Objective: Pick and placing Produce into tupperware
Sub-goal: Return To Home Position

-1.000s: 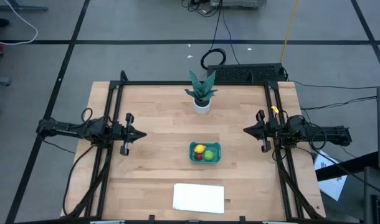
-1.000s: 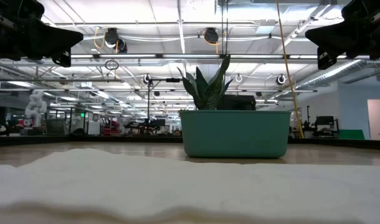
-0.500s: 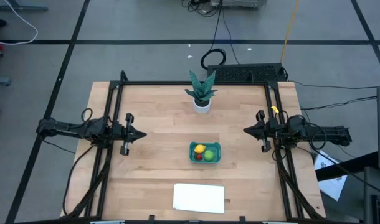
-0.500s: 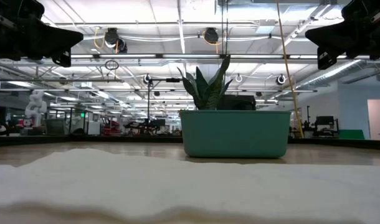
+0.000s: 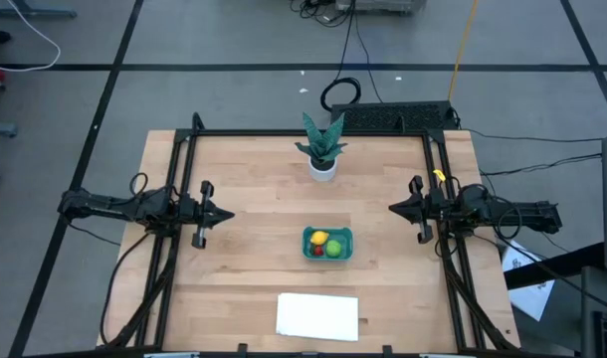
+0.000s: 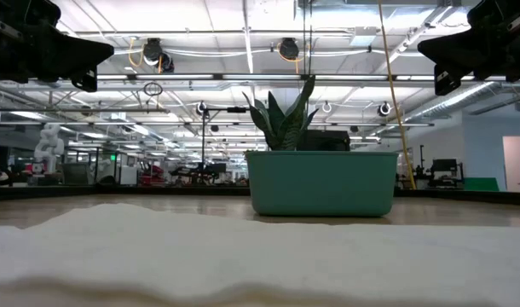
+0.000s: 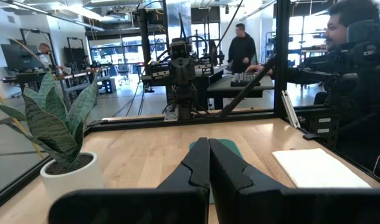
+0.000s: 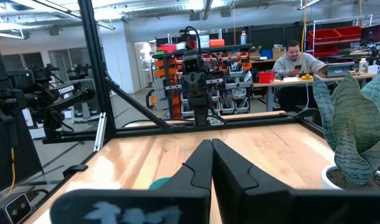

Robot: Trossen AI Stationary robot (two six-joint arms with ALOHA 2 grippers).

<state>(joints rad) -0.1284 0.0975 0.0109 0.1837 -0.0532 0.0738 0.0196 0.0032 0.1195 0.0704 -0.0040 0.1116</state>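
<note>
The teal tupperware tub (image 5: 327, 244) stands on the table's middle, toward the near side, also seen side-on in the low view (image 6: 321, 182). Inside it lie the yellow piece (image 5: 319, 238), the lime green piece (image 5: 335, 249) and the small red piece (image 5: 318, 250). My left gripper (image 5: 230, 215) hovers shut above the table's left side, pointing right; its fingers meet in the left wrist view (image 7: 209, 152). My right gripper (image 5: 392, 208) hovers shut above the right side, pointing left (image 8: 212, 149). Both are well apart from the tub.
A potted plant in a white pot (image 5: 322, 149) stands at the far middle. A flat white sheet (image 5: 317, 316) lies near the near edge, in front of the tub. A black frame (image 5: 184, 169) borders the table. People sit and stand beyond the table (image 7: 242, 47).
</note>
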